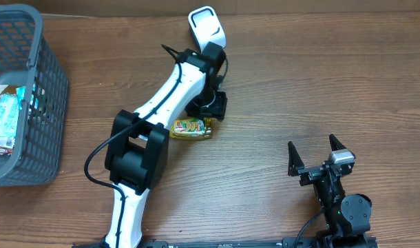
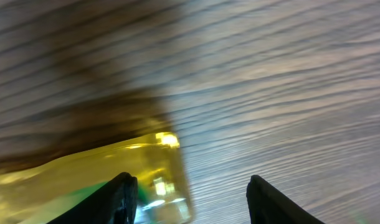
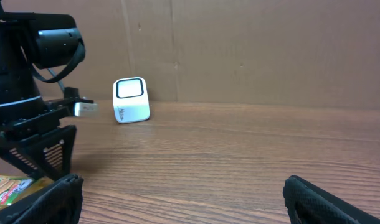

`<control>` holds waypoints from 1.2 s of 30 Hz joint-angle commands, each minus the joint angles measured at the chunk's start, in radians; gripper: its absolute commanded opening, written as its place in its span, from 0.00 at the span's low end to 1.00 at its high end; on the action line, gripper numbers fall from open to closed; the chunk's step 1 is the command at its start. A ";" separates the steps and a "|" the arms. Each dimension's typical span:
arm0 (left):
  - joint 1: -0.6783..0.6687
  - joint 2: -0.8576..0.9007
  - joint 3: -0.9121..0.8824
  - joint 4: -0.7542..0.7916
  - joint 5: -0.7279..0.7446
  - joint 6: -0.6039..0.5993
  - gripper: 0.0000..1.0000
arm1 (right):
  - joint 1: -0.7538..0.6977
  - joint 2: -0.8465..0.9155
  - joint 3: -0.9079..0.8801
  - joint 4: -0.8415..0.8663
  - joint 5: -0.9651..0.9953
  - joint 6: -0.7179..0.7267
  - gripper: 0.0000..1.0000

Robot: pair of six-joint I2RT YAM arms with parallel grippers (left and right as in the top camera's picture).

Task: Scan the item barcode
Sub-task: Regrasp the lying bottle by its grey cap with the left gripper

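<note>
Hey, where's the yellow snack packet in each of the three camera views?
Overhead: the yellow snack packet lies near the centre, just below the left arm's wrist.
Left wrist: lower left, blurred, beside one finger.
Right wrist: bottom left corner, partly cut off.
Shared landmark: the left gripper, right by the packet in every view.

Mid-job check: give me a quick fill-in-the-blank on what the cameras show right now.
The left claw is down at the ___ packet.
That packet lies on the ___, outside the basket.
The right claw stands ___ and empty.
The scanner is ___ in colour.
Missing words: yellow; table; open; white.
</note>
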 commanded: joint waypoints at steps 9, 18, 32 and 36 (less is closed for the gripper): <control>0.146 -0.187 0.122 -0.093 0.018 -0.190 0.64 | -0.005 -0.008 -0.011 0.006 0.008 -0.004 1.00; 0.209 -0.304 0.087 -0.302 -0.341 -0.769 0.74 | -0.005 -0.008 -0.011 0.006 0.008 -0.004 1.00; 0.264 -0.304 -0.303 0.009 -0.197 -0.996 0.76 | -0.005 -0.008 -0.011 0.006 0.008 -0.004 1.00; 0.285 -0.304 -0.380 0.064 -0.167 -1.003 0.76 | -0.005 -0.008 -0.011 0.006 0.008 -0.004 1.00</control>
